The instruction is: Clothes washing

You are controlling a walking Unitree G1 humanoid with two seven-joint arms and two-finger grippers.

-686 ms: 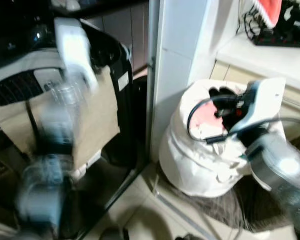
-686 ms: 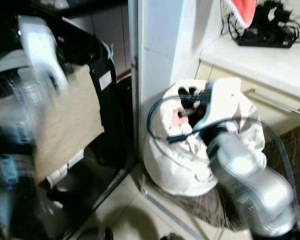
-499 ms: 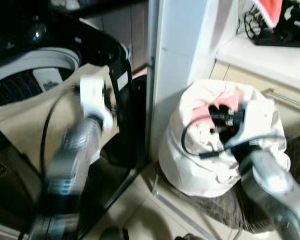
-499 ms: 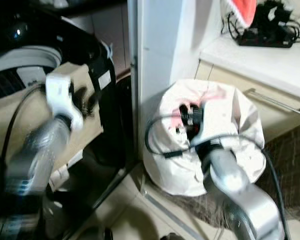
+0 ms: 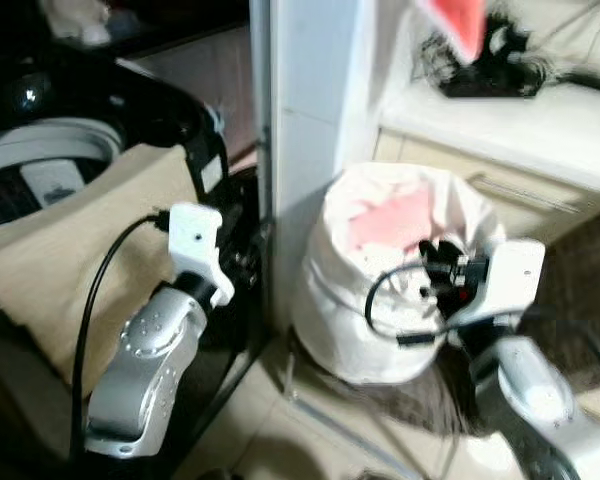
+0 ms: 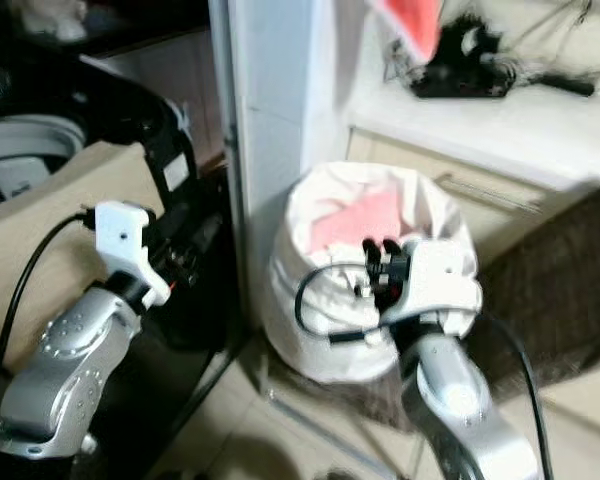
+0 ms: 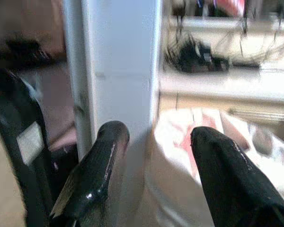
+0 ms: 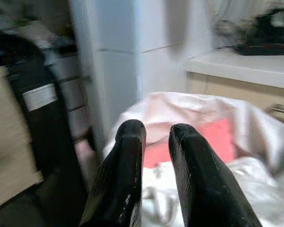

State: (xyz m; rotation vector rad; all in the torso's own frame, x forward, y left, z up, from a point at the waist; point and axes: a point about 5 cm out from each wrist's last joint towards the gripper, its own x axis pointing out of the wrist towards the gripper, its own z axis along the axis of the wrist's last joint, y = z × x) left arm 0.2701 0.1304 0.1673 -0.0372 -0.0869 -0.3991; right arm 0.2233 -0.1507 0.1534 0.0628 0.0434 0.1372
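A white laundry bag (image 5: pixel 380 320) stands open on the floor beside a white pillar, with a pink garment (image 5: pixel 395 215) showing in its mouth. My right gripper (image 5: pixel 440 262) hovers at the near rim of the bag; in the right wrist view its fingers (image 8: pixel 132 142) lie close together with nothing between them, pointing at the pink garment (image 8: pixel 213 135). My left gripper (image 7: pixel 158 132) is open and empty, held low between the black washing machine (image 5: pixel 212 130) and the pillar. A beige cloth (image 5: pixel 70 240) is draped over the washer's front.
The white pillar (image 5: pixel 300 120) separates the washer from the bag. Behind the bag is a pale counter (image 5: pixel 520 120) with a black power strip and cables (image 5: pixel 485 75) and a red cloth (image 5: pixel 455 20) hanging above. A dark mat (image 5: pixel 575 260) lies to the right, and tiled floor (image 5: pixel 280 440) is in front.
The camera has shifted, sliding the scene leftward. My left arm has dropped from over the washer and now points toward the pillar. My right gripper has drawn back from inside the bag to its near rim.
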